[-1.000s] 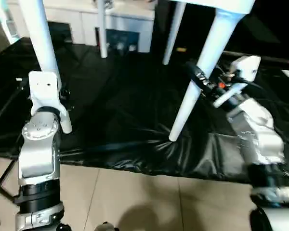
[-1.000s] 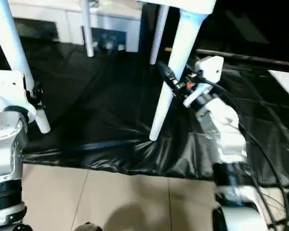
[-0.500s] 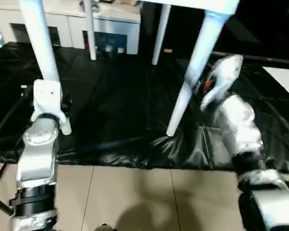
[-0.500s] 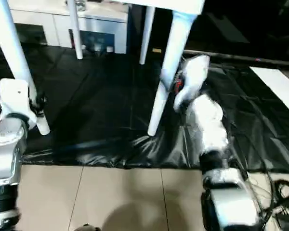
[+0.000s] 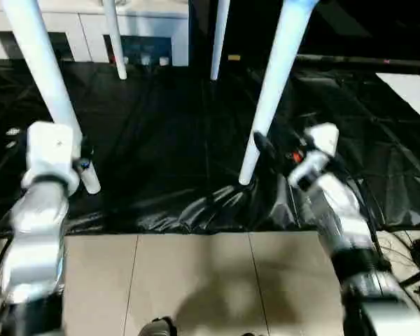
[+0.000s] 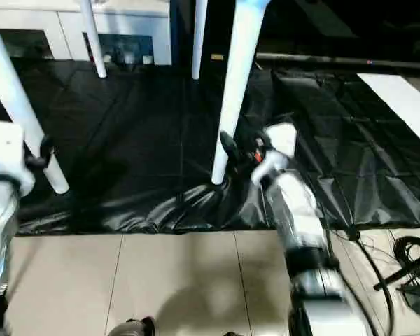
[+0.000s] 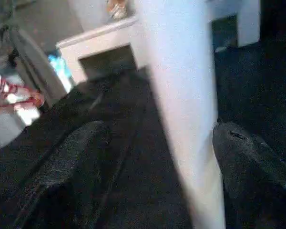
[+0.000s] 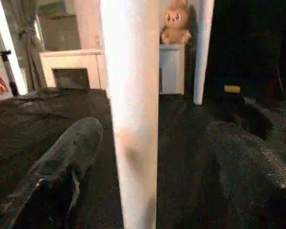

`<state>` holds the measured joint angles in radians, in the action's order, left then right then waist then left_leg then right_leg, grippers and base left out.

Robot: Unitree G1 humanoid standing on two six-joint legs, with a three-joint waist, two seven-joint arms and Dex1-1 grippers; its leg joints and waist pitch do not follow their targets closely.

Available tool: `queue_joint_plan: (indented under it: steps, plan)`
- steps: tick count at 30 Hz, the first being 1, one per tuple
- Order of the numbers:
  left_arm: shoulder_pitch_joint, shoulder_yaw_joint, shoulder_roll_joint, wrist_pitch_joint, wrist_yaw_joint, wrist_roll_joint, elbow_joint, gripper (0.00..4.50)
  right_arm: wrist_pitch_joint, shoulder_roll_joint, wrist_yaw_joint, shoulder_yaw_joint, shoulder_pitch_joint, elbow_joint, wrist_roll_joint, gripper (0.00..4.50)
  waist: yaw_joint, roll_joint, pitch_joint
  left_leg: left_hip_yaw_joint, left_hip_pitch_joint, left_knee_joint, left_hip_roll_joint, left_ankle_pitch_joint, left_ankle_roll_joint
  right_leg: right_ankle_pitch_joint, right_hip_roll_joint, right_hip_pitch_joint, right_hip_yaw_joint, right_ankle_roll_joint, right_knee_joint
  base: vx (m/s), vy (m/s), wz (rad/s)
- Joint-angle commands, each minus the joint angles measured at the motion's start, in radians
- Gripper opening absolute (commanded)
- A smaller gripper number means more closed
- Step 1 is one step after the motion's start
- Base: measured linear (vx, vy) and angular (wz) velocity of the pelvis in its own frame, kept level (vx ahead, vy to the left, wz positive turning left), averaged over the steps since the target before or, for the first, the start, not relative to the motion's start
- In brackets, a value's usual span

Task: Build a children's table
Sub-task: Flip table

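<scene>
Now both grippers have let go: a second ago each was closed on a near leg of the children's table, and the fingers have since spread wide. The right arm has dropped. The head camera has tilted down too, so the tabletop has slid out past 12 o'clock.

The table stands upright on the black cover (image 5: 196, 126). Left near leg (image 5: 45, 91) is at 10 o'clock in the left eye view, right near leg (image 5: 269, 98) at 1 o'clock, two far legs (image 5: 114, 38) at 12.

Left gripper (image 7: 157, 162) is wide open, with the left near leg between its fingers (image 7: 71, 167) and a gap on the left side only. Right gripper (image 8: 152, 157) is also wide open, straddling the right near leg with neither finger touching. From the head views the right gripper (image 5: 266, 150) sits around that leg's lower part, above the foot.

Only the wrist views show the gaps at the fingers; the right wrist view also picks up a stuffed toy (image 8: 175, 21) on a white cabinet (image 8: 76, 67) behind.

Legs are smooth white tubes. The cover is a glossy, creased black sheet, bunched at the near edge. Fingers are matte black with a grainy texture. The floor (image 5: 196, 280) is beige tile.
</scene>
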<state>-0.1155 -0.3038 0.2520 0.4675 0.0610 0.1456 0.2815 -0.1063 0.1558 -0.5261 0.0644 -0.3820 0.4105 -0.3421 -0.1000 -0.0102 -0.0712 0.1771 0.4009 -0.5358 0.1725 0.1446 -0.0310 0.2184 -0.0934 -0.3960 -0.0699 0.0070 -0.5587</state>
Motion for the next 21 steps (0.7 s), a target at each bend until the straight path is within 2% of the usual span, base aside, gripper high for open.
queue_joint_plan:
  steps: [1,3,4,5,6,7,8,9,10,11,12,13,14,15,16,17,18,19,20,21]
  plan:
    - [0.025,-0.028,-0.026,-0.024,-0.004,-0.037,0.041,3.88,0.032,-0.007,0.035,-0.006,0.039,-0.092,0.002,3.93,0.0,0.011,0.054,-0.034,-0.052,0.069,0.056,0.596,-0.067,0.484,-0.059,0.009,0.03,-0.07,0.099,0.0,0.0,0.0]
    - [0.087,-0.049,-0.055,-0.046,0.009,-0.077,0.091,3.88,0.069,-0.02,0.077,-0.004,0.125,-0.198,-0.007,3.93,0.002,0.002,0.054,-0.033,-0.056,0.066,0.054,0.609,-0.062,0.507,-0.056,0.005,0.027,-0.059,0.104,0.0,0.0,0.0]
    - [0.111,-0.05,-0.061,-0.048,0.019,-0.09,0.108,3.88,0.078,-0.022,0.092,-0.004,0.152,-0.229,-0.003,3.93,0.0,0.005,0.051,-0.037,-0.054,0.069,0.055,0.61,-0.061,0.515,-0.057,0.008,0.027,-0.052,0.106,0.0,0.0,0.0]
    - [0.179,-0.037,-0.073,-0.058,0.035,-0.101,0.168,3.88,0.106,-0.026,0.133,-0.006,0.223,-0.31,0.019,3.93,0.001,0.005,0.047,-0.038,-0.052,0.073,0.058,0.623,-0.065,0.523,-0.054,0.008,0.027,-0.042,0.108,0.0,0.0,0.0]
    - [0.199,-0.032,-0.077,-0.062,0.038,-0.103,0.186,3.88,0.118,-0.027,0.145,-0.008,0.243,-0.334,0.028,3.93,0.001,0.006,0.045,-0.038,-0.053,0.075,0.059,0.642,-0.068,0.532,-0.052,0.006,0.025,-0.036,0.109,0.0,0.0,0.0]
    - [0.215,-0.021,-0.083,-0.066,0.039,-0.103,0.203,3.88,0.145,-0.022,0.156,-0.014,0.26,-0.353,0.039,3.93,0.01,0.0,0.043,-0.036,-0.058,0.074,0.055,0.682,-0.074,0.561,-0.044,0.002,0.017,-0.021,0.114,0.0,0.0,0.0]
    - [0.236,0.006,-0.095,-0.07,0.036,-0.1,0.222,3.88,0.179,-0.013,0.164,-0.03,0.278,-0.374,0.057,3.93,0.011,0.006,0.037,-0.037,-0.075,0.076,0.055,0.744,-0.081,0.587,-0.031,-0.004,-0.003,-0.007,0.127,-0.052,0.013,-0.01]
    - [0.251,0.024,-0.105,-0.073,0.035,-0.097,0.236,3.88,0.21,-0.005,0.171,-0.042,0.295,-0.398,0.067,3.93,0.018,0.006,0.034,-0.035,-0.072,0.085,0.057,0.775,-0.082,0.577,-0.023,0.004,-0.015,-0.001,0.125,-0.052,0.013,-0.01]
    - [0.267,0.039,-0.129,-0.055,0.028,-0.104,0.25,3.88,0.283,0.0,0.197,-0.058,0.307,-0.428,0.078,3.93,0.004,0.03,0.023,-0.017,-0.006,0.178,0.09,0.899,-0.098,0.45,0.019,0.066,-0.041,-0.022,0.015,-0.106,0.006,0.01]
    - [0.277,0.046,-0.146,-0.042,0.025,-0.109,0.258,3.88,0.337,0.002,0.218,-0.069,0.317,-0.455,0.084,3.93,-0.08,0.027,0.023,0.05,0.099,0.226,0.089,0.931,-0.106,0.229,0.034,0.124,-0.027,-0.037,-0.162,-0.109,-0.032,0.15]
    - [0.298,0.063,-0.172,-0.043,0.027,-0.124,0.266,3.88,0.39,0.003,0.252,-0.087,0.327,-0.497,0.117,3.93,-0.092,0.008,0.034,0.085,0.082,0.219,0.076,0.859,-0.106,0.312,0.029,0.112,0.008,-0.031,-0.182,-0.109,-0.032,0.15]
    - [0.298,0.063,-0.172,-0.043,0.027,-0.124,0.266,3.88,0.39,0.003,0.252,-0.087,0.327,-0.497,0.117,3.93,-0.04,-0.09,0.054,0.048,-0.116,-0.075,0.042,0.5,-0.121,0.899,-0.08,-0.076,0.078,0.066,0.052,0.017,-0.118,0.22]
    - [0.311,0.074,-0.181,-0.076,0.024,-0.126,0.267,3.88,0.386,0.004,0.264,-0.102,0.336,-0.522,0.152,3.93,-0.028,-0.038,0.027,-0.044,-0.129,-0.182,0.006,0.24,-0.068,1.1,-0.175,-0.132,0.135,0.014,0.155,0.067,-0.057,-0.08]
    - [0.321,0.079,-0.19,-0.095,0.019,-0.131,0.271,3.88,0.392,0.004,0.272,-0.116,0.346,-0.55,0.17,3.93,-0.019,-0.043,0.017,-0.102,0.01,-0.174,-0.032,0.077,-0.029,1.053,-0.15,0.016,0.139,-0.05,0.114,0.067,-0.057,-0.08]
    - [0.324,0.08,-0.192,-0.097,0.017,-0.132,0.272,3.88,0.396,0.005,0.274,-0.119,0.349,-0.556,0.171,3.93,-0.024,-0.009,0.012,-0.121,-0.071,-0.128,0.021,0.267,-0.108,0.872,-0.131,-0.013,0.083,-0.076,0.088,-0.042,0.062,-0.03]
    - [0.332,0.092,-0.193,-0.097,0.014,-0.128,0.269,3.88,0.426,-0.001,0.277,-0.119,0.359,-0.582,0.139,3.93,-0.015,0.001,0.015,-0.118,-0.09,-0.063,0.033,0.487,-0.143,0.743,-0.061,-0.03,0.049,-0.069,0.047,-0.107,0.049,0.16]
    - [0.331,0.092,-0.194,-0.095,0.014,-0.129,0.268,3.88,0.426,-0.002,0.276,-0.118,0.36,-0.583,0.134,3.93,-0.003,0.024,0.029,-0.13,-0.076,0.011,0.058,0.743,-0.165,0.442,0.002,0.003,0.037,-0.062,0.0,-0.107,0.049,0.16]
    - [0.325,0.093,-0.201,-0.082,0.012,-0.135,0.261,3.88,0.435,-0.011,0.269,-0.107,0.369,-0.593,0.103,3.93,0.01,0.038,0.029,-0.133,-0.055,0.048,0.063,0.785,-0.144,0.233,-0.007,0.04,0.034,-0.084,-0.009,-0.071,0.055,-0.02]
    - [0.318,0.092,-0.208,-0.079,0.007,-0.138,0.254,3.88,0.432,-0.012,0.265,-0.104,0.373,-0.597,0.098,3.93,0.015,0.037,0.031,-0.124,-0.049,0.055,0.057,0.736,-0.115,0.173,-0.018,0.056,0.038,-0.086,0.006,-0.056,0.059,-0.08]
    - [0.315,0.09,-0.213,-0.078,0.003,-0.139,0.252,3.88,0.444,-0.012,0.267,-0.104,0.376,-0.607,0.098,3.93,0.019,0.033,0.03,-0.116,-0.051,0.056,0.054,0.716,-0.11,0.197,-0.025,0.055,0.04,-0.083,0.018,-0.056,0.059,-0.08]
